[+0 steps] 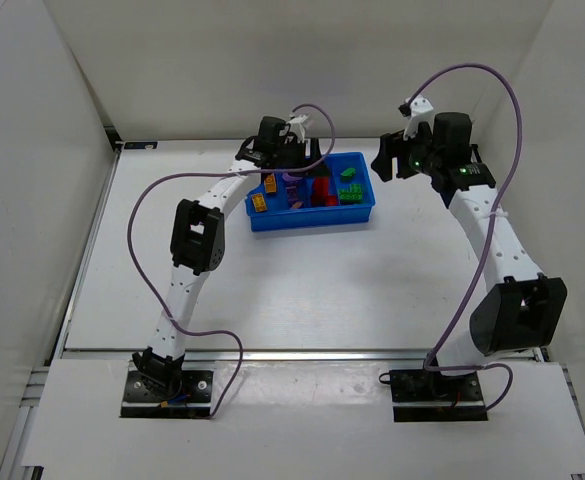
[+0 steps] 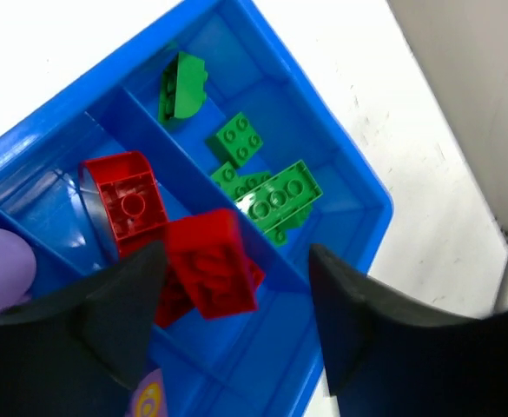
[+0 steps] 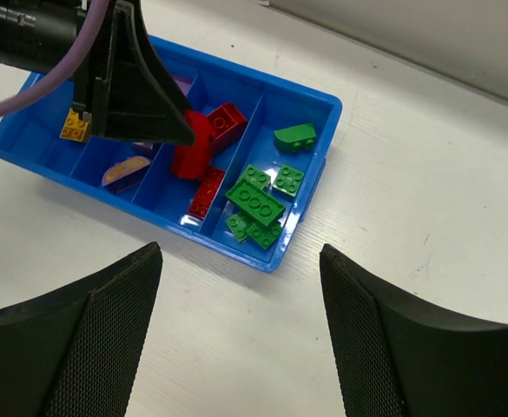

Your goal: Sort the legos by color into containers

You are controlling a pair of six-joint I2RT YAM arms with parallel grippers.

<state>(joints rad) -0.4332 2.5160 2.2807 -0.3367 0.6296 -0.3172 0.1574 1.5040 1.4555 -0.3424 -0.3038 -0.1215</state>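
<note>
1. Legos [image 3: 255, 201] lie grouped by colour in compartments of the blue tray [image 3: 36, 130].
2. Left end effector [image 2: 236, 261] hangs spread over the red ones, a blurred red brick [image 2: 210, 274] just beneath.
3. Right end effector [image 3: 240, 256] is spread and empty.

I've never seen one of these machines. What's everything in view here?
tray: one, bright blue, four compartments, far side of table
green bricks: about five, green, right-end compartment
red bricks: about three, red, next compartment
purple bricks: three visible, one yellow-topped, third compartment
orange bricks: two, yellow-orange, left-end compartment
table: one, white, under everything
left arm, right arm: white and black, purple cables, near edge
left claw: open, over red compartment
right claw: open, empty, right of tray
</note>
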